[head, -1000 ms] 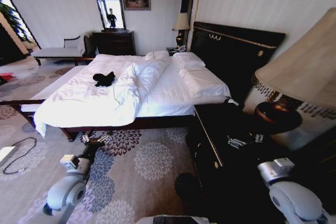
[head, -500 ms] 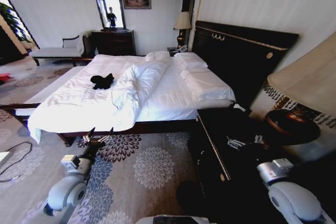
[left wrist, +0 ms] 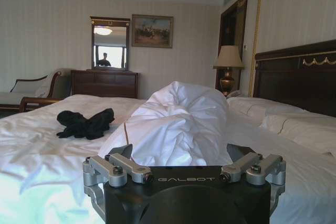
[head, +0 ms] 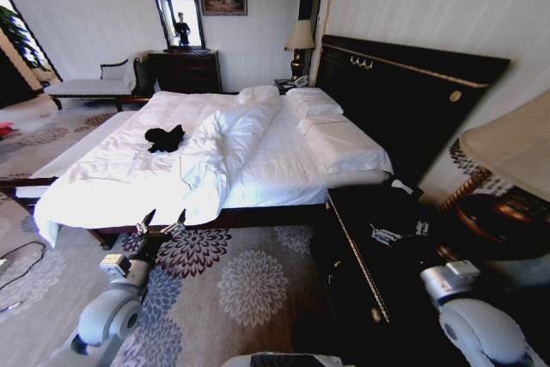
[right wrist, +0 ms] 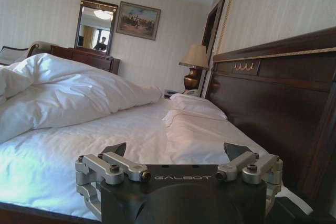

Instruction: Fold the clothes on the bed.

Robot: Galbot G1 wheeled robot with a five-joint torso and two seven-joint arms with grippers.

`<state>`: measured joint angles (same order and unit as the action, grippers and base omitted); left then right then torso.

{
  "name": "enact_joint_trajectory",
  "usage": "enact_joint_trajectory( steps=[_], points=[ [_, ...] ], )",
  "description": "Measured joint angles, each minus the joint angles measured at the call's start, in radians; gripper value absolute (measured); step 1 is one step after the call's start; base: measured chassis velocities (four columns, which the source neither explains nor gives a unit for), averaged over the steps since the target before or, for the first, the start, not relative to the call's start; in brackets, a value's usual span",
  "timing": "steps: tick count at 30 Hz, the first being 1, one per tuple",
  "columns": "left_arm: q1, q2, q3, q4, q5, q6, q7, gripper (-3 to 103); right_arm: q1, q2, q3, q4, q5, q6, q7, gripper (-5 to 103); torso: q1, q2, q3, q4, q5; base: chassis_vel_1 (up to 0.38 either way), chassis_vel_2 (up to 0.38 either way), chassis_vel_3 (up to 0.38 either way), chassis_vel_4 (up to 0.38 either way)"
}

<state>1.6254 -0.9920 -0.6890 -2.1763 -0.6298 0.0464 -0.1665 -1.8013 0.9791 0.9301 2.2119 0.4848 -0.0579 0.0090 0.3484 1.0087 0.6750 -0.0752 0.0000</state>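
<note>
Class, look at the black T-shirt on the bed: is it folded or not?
Not folded: the black T-shirt lies crumpled in an uneven heap on the white duvet.

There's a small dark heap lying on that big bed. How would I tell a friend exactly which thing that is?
Start at the large bed with the tall dark headboard. On its white duvet, on the side away from the pillows and left of the bunched-up ridge of bedding, lies a crumpled black T-shirt. It is the only dark thing on the otherwise all-white bedding.
</note>
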Motion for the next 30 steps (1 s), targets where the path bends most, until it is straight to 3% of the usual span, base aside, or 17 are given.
enact_joint_trajectory(
  steps=[30],
  points=[
    [0.020, -0.010, -0.002, -0.021, 0.006, 0.003, -0.004, 100, -0.013, 0.016, 0.004, 0.011, -0.006, -0.001, -0.001, 100, 0.000, 0.000, 0.000, 0.0000, -0.0001, -0.163, 0.159, 0.161, -0.169]
  ],
)
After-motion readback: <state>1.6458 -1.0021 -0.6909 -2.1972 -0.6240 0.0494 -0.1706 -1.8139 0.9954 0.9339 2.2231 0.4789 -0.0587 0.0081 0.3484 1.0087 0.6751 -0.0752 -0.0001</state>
